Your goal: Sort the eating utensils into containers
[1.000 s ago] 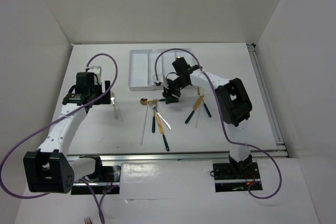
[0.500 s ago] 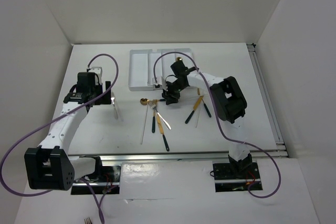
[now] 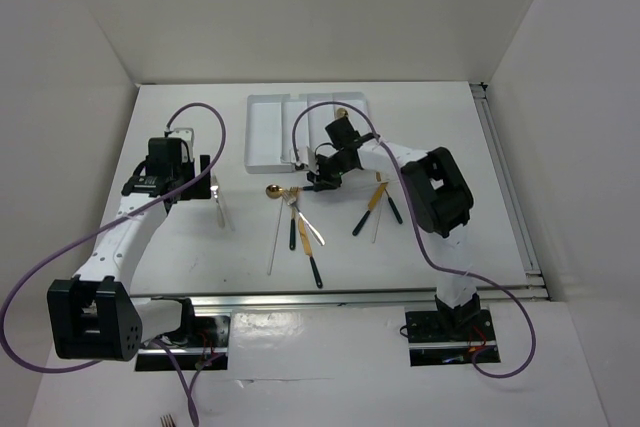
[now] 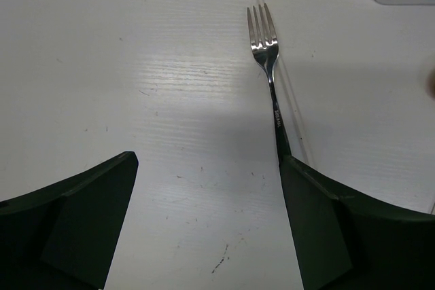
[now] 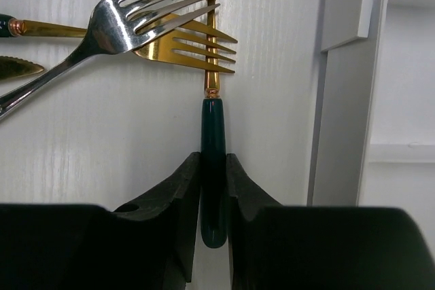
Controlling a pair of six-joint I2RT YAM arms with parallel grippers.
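White desk [image 3: 450, 237] — right fingers [image 5: 178, 191] pinch the gold spoon [image 5: 213, 123] by its green handle, stiff, light, probably slick; left fingers [image 4: 75, 222] gape wide.

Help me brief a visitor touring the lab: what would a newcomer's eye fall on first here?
The right gripper, pinched on the dark green handle of a gold spoon beside the white tray, with a silver fork and a gold fork fanned across its stem. Then the left gripper, wide open over the table, a second silver fork lying by one finger.
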